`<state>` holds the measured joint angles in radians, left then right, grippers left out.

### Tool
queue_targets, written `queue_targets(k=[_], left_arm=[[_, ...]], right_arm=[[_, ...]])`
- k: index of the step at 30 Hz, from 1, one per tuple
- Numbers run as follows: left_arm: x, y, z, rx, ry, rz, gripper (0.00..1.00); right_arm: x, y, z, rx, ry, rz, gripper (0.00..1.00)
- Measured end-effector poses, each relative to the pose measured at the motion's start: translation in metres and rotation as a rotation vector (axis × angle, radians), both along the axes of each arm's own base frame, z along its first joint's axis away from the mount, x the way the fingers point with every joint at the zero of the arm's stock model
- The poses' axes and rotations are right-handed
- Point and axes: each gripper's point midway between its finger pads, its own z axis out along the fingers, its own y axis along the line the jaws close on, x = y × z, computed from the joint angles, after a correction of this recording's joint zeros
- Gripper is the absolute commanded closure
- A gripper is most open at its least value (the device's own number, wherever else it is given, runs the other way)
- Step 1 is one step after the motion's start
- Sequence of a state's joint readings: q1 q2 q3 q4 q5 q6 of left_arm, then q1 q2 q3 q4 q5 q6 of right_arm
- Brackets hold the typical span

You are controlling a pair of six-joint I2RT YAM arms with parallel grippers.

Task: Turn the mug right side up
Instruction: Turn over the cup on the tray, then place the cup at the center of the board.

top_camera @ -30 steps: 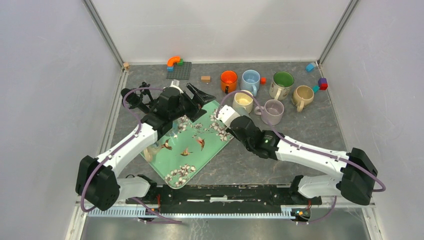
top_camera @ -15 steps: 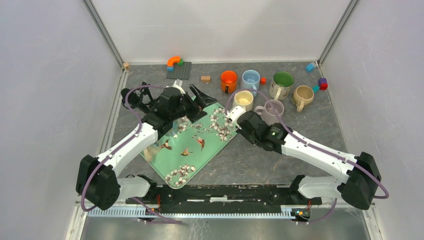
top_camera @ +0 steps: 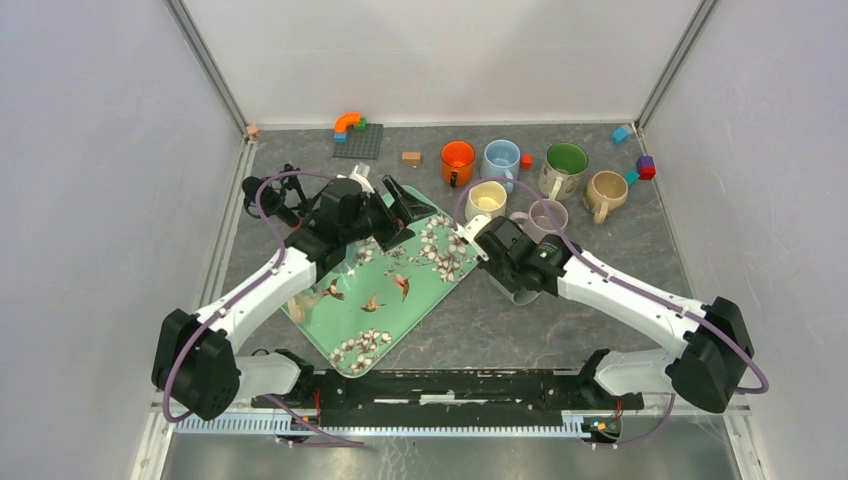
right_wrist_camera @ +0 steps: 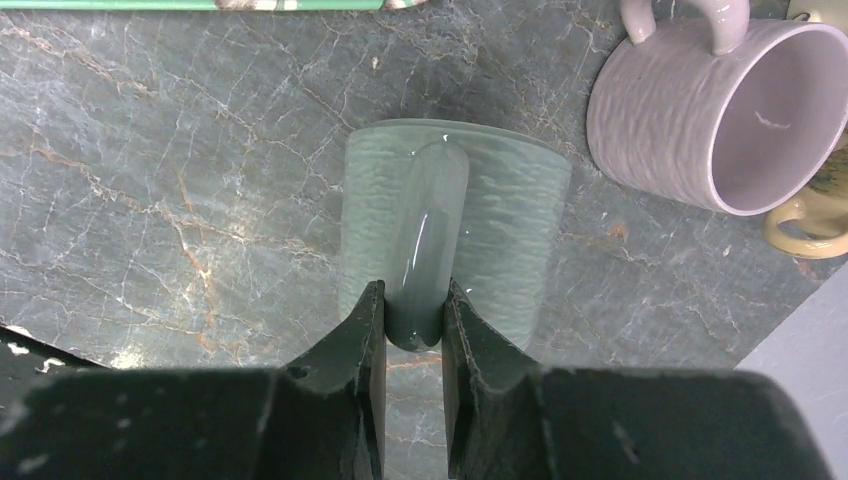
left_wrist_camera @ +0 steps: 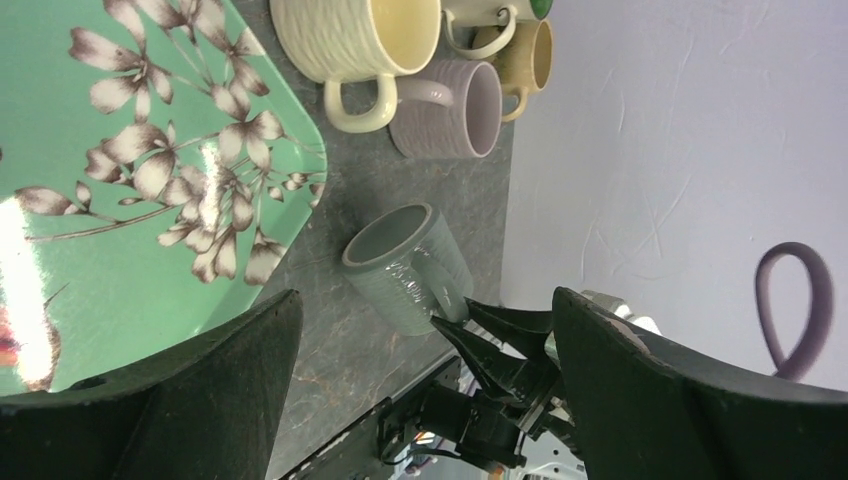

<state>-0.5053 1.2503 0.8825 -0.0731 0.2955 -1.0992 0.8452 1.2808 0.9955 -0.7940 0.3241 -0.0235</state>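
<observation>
The grey-green mug [right_wrist_camera: 455, 230] hangs tilted from my right gripper [right_wrist_camera: 414, 300], which is shut on its handle [right_wrist_camera: 425, 240]. Its mouth points away from the right wrist camera. It is over the dark stone table, just right of the green floral tray [top_camera: 400, 290]. From above, only a bit of the mug [top_camera: 522, 293] shows under my right gripper [top_camera: 515, 280]. The left wrist view shows the mug [left_wrist_camera: 405, 265] with its open mouth facing the tray. My left gripper [left_wrist_camera: 422, 297] is open and empty above the tray's far corner [top_camera: 395, 200].
A lilac mug [right_wrist_camera: 720, 110] lies close beyond the held mug, next to a cream mug [top_camera: 486, 199]. Orange [top_camera: 457, 157], blue [top_camera: 501, 155], green-lined [top_camera: 566, 160] and tan [top_camera: 606, 188] mugs stand behind. Toy blocks [top_camera: 357, 135] lie at the back edge.
My right arm has swung right, off the tray's corner, carrying the grey-green mug onto the stone beside the tray. The left arm has barely moved.
</observation>
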Motion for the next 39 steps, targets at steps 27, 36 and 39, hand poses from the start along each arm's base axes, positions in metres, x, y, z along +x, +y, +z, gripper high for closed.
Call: queue_targets(k=[27,36,39], left_arm=[[-0.039,0.008,-0.060,0.049,0.119,-0.088,0.00],[-0.041,0.003,-0.060,0.018,0.085,-0.113,0.04],[-0.042,-0.004,-0.061,0.004,0.069,-0.128,0.10]], right_arm=[[0.059,0.021,-0.003,0.021,0.066,-0.025,1.00],[0.056,0.024,0.000,0.051,0.094,0.001,1.00],[0.043,0.023,0.003,0.082,0.116,0.009,1.00]])
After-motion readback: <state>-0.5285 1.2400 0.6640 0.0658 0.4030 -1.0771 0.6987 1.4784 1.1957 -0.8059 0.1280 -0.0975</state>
